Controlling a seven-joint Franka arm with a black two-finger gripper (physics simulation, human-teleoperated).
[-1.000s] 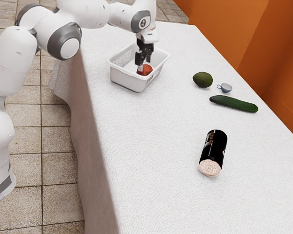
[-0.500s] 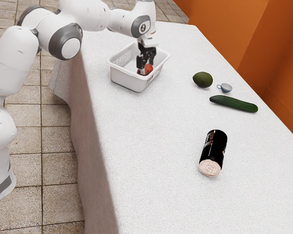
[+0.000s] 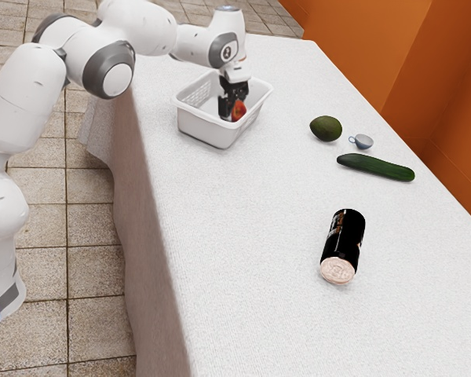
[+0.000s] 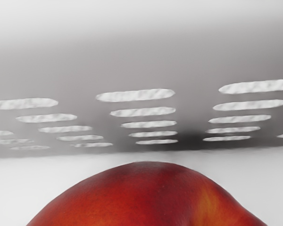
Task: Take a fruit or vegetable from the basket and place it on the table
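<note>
Basket stage of a pick-and-place task, with twelve o'clock taken as the top edge of the exterior view. The gripper (image 3: 232,112) reaches down inside the white basket (image 3: 200,127), beside the red fruit (image 3: 239,111), the apparent target. The fruit lies within the basket walls, toward three o'clock of its middle. In the wrist view, its rounded red skin with a yellowish patch is close to the hand, and the slotted wall (image 4: 193,108) stands beyond it, a pale strip of basket floor between the two. Whether the gripper is closed on the fruit cannot be told from either view.

Progress: the reach into the basket is done, and the step in hand is judged to be the grasp. Lift, carry over the rim, lowering and release are left, as the fruit is not on the table (image 3: 243,236).

Surroundings, read from the basket: the avocado (image 3: 326,129) and the small cup (image 3: 363,141) lie between three and four o'clock, the cup farther out; the cucumber (image 3: 375,167) lies in much the same sector, farther toward four; the black can (image 3: 345,236) lies on its side between four and five. A likely set-down place is the cloth at about five o'clock, short of the can. The chief risk is judged to be a round fruit slipping or catching the rim during the lift.
</note>
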